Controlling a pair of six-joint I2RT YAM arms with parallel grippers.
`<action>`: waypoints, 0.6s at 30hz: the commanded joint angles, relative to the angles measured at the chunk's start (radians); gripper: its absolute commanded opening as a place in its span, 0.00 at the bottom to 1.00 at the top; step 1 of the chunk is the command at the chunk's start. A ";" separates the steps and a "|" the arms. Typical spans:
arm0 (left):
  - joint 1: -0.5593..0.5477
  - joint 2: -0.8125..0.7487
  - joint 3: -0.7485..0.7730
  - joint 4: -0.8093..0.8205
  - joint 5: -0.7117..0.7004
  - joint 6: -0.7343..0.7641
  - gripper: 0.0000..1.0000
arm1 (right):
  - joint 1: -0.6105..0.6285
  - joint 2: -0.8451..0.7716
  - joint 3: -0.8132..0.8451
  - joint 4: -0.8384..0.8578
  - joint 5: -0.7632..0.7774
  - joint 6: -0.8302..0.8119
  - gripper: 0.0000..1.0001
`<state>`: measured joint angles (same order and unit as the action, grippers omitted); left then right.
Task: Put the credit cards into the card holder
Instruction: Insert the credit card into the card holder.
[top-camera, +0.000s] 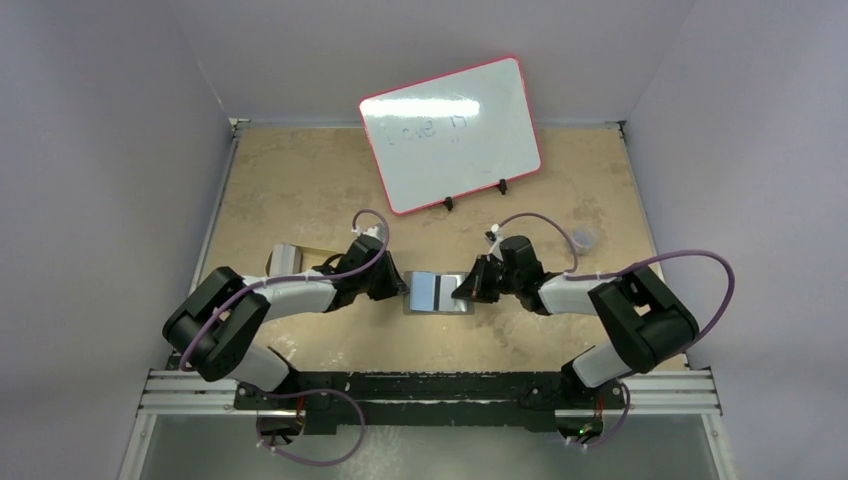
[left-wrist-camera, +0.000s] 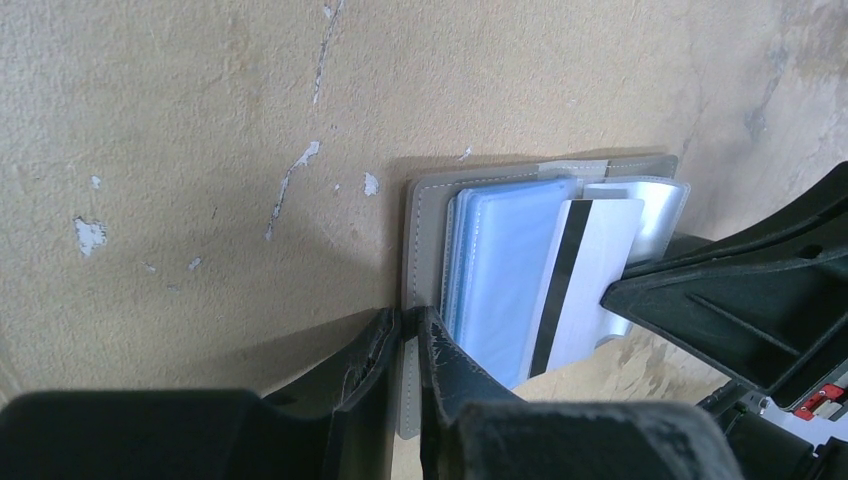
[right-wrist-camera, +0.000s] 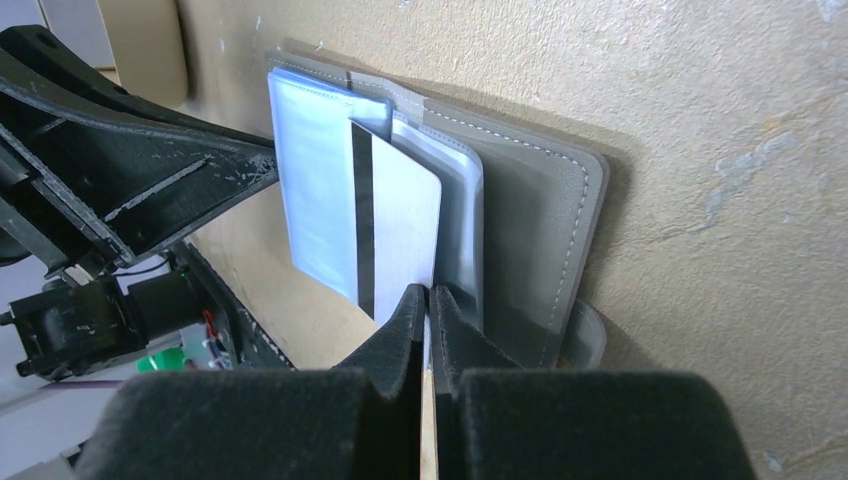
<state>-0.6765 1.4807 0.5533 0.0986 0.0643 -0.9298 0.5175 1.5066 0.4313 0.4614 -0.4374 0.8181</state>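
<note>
1 tan tabletop (top-camera: 300, 180) carried a whiteboard (top-camera: 450, 135) propped at its far side. Between the 2 arms, near the middle, the grey wallet (top-camera: 437, 292) lay open and flat, its pale blue pockets facing up. The left fingers (left-wrist-camera: 432, 345) stood narrow, pinching the wallet's left cover edge. The right fingers (right-wrist-camera: 408, 315) were pressed together on 1 white card (right-wrist-camera: 400, 220) with a black stripe, which lay over the pockets.
</note>
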 joint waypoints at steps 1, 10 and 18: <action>-0.017 0.021 -0.015 -0.086 -0.043 0.008 0.11 | 0.014 0.024 0.010 0.007 0.011 -0.006 0.00; -0.028 0.016 -0.009 -0.087 -0.047 -0.001 0.11 | 0.021 0.042 0.037 0.036 0.011 0.008 0.00; -0.046 0.018 0.002 -0.085 -0.055 -0.013 0.11 | 0.033 0.076 0.051 0.084 -0.015 0.041 0.00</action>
<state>-0.7002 1.4773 0.5560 0.0952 0.0322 -0.9367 0.5392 1.5623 0.4599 0.5098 -0.4427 0.8383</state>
